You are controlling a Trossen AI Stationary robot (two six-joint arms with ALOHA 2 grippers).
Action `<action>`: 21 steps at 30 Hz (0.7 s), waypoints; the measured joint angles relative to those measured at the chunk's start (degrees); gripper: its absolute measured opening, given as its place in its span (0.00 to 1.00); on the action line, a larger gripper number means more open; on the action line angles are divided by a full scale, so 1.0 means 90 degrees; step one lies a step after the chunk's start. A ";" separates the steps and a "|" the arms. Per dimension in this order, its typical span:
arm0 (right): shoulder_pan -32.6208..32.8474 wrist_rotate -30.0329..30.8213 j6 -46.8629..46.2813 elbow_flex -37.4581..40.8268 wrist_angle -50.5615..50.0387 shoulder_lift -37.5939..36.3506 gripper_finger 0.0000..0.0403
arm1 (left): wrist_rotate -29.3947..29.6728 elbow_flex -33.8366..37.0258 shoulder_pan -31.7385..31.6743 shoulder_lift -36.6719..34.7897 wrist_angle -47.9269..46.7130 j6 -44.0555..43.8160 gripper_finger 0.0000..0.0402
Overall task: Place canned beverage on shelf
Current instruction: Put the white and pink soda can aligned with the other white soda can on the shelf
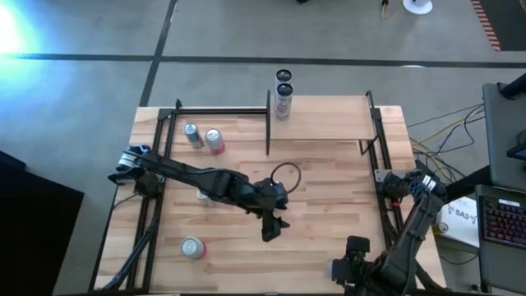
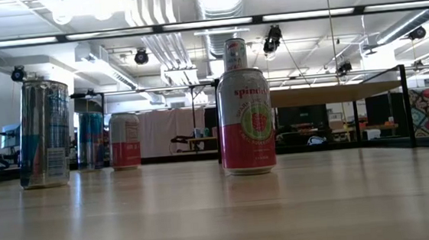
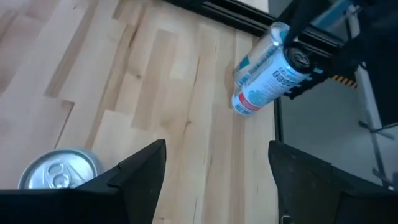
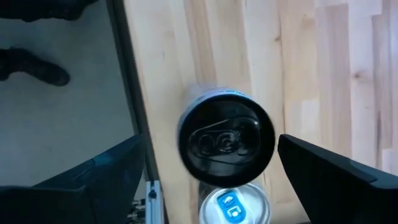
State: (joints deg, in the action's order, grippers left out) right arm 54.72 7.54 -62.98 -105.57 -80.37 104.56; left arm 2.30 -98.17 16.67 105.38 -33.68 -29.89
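The shelf (image 1: 329, 119) is a pale panel in black rods at the table's far right, also in the low view (image 2: 335, 93). Black-topped cans (image 1: 283, 99) stand at its far left corner. My left gripper (image 1: 271, 228) hangs open over the table's middle (image 3: 216, 146). A silver can top (image 3: 59, 171) shows just below it, beside one finger. A pink can (image 2: 245, 121) stands at the near left. My right gripper (image 1: 341, 267) is open at the near right (image 4: 210, 142), above a black-topped can (image 4: 227, 140) and a blue-topped can (image 4: 233, 208) standing by the edge rod.
Two cans (image 1: 204, 138) stand at the far left. One can (image 1: 204, 197) stands under my left arm and one (image 1: 193, 247) at the near left. A silver-blue can (image 3: 264, 71) stands by the black edge rods. Black frame rods (image 1: 269, 123) rise around the shelf.
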 joint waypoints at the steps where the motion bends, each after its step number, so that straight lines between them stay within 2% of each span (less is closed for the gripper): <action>1: 0.0000 0.0010 0.0000 0.0056 0.0016 -0.0008 0.89 | 0.0003 -0.0139 0.0024 0.0037 -0.0097 0.0053 0.64; 6: -0.0030 0.0005 -0.0049 0.0413 0.0266 -0.0016 0.88 | 0.0069 -0.0245 0.0177 0.0027 -0.0150 0.0201 0.61; 9: -0.0058 0.0005 -0.0199 0.0578 0.0418 -0.0016 0.86 | 0.0436 -0.0064 0.0329 -0.0054 -0.0191 0.0204 0.59; 16: -0.0109 0.0031 -0.0594 0.0750 0.0506 -0.0023 0.78 | 0.0809 0.0821 0.0839 -0.0216 0.0150 -0.0180 0.55; 21: -0.0135 0.0022 -0.0844 0.0818 0.0514 -0.0025 0.67 | 0.0983 0.1501 0.1094 -0.0576 0.0659 -0.0662 0.54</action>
State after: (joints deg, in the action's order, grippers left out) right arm 53.50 7.74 -70.58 -98.21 -75.75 104.34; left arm 11.14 -84.67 26.51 100.20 -27.75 -35.85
